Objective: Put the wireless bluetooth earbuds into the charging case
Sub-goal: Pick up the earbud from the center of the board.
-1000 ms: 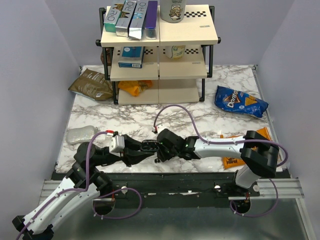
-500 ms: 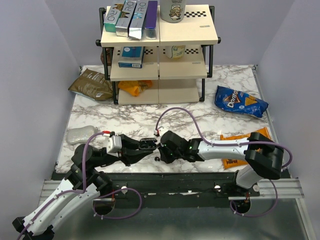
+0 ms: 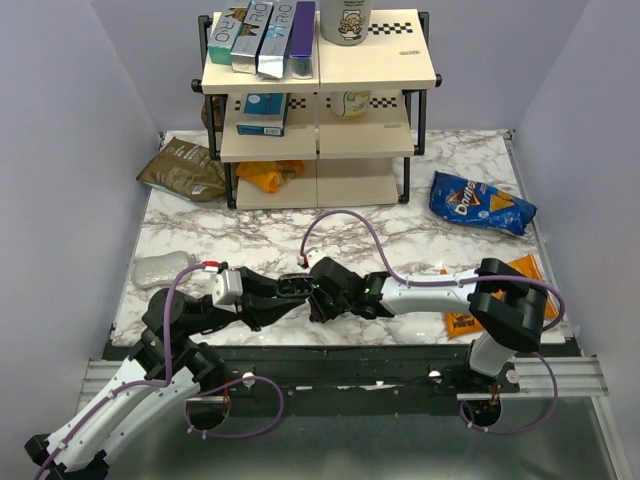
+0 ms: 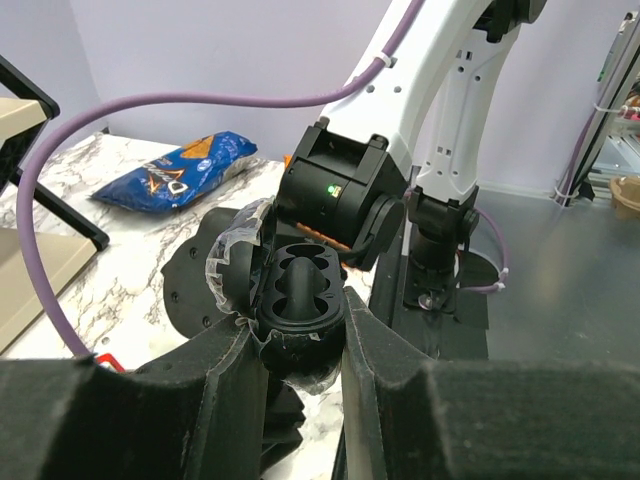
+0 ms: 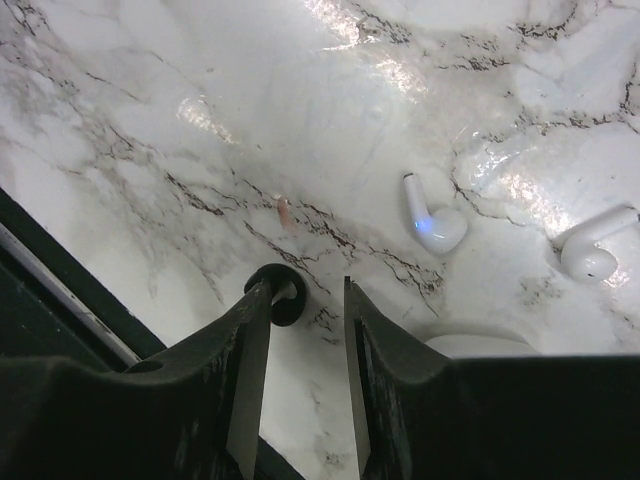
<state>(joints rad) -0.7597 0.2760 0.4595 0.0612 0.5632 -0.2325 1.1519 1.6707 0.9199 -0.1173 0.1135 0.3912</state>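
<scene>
My left gripper (image 4: pixel 300 330) is shut on the open black charging case (image 4: pixel 300 290) and holds it above the table; its lid carries crinkled clear film. In the top view the case (image 3: pixel 293 287) sits just left of my right gripper (image 3: pixel 318 300). In the right wrist view my right gripper (image 5: pixel 308 285) is open with a narrow, empty gap, low over the marble. One small black rounded bud (image 5: pixel 283 293) lies on the table touching the tip of the left finger. The second black bud is out of view.
Two white stemmed earbuds (image 5: pixel 432 215) (image 5: pixel 595 250) and a white rounded object (image 5: pixel 490 345) lie right of the right gripper. The table's dark near edge (image 5: pixel 60 300) is close. A shelf rack (image 3: pixel 320 110), a blue chip bag (image 3: pixel 480 203) and an orange bag (image 3: pixel 470 322) stand farther off.
My right gripper drew back to the right, then came left again, close to the case. The left gripper with the case shifted slightly left.
</scene>
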